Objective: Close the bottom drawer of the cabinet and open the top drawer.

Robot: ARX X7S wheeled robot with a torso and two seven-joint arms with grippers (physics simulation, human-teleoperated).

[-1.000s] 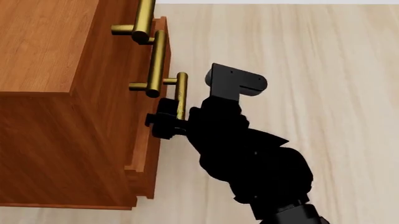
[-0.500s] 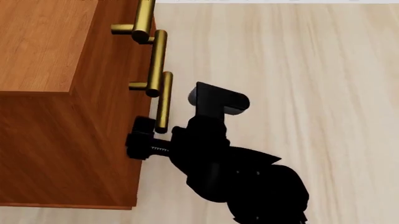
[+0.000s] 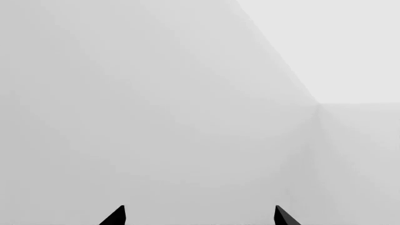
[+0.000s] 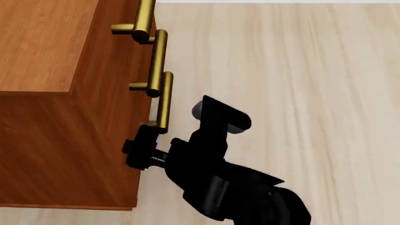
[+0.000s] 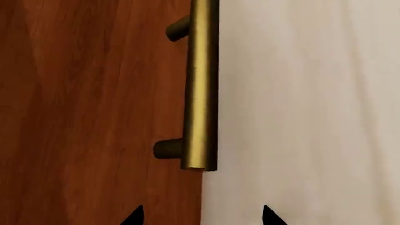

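The right hand (image 4: pixel 145 149) sits at the near end of the bottom drawer's brass handle (image 4: pixel 164 101), fingers parted wide and gripping nothing (in the wrist view only two dark tips (image 5: pixel 133 216) show). The bottom drawer (image 5: pixel 93 112) lies flush in the cabinet (image 4: pixel 62 117). The top drawer's handle (image 4: pixel 144 18) stands highest on that cabinet front. The left hand (image 3: pixel 198 216), spread wide, faces blank grey wall. No lettering is readable anywhere.

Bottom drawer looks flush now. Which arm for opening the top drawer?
Right. Its claw is at the cabinet front by the bottom drawer's handle, with the top drawer's handle two above. The left wrist view shows only blank wall.
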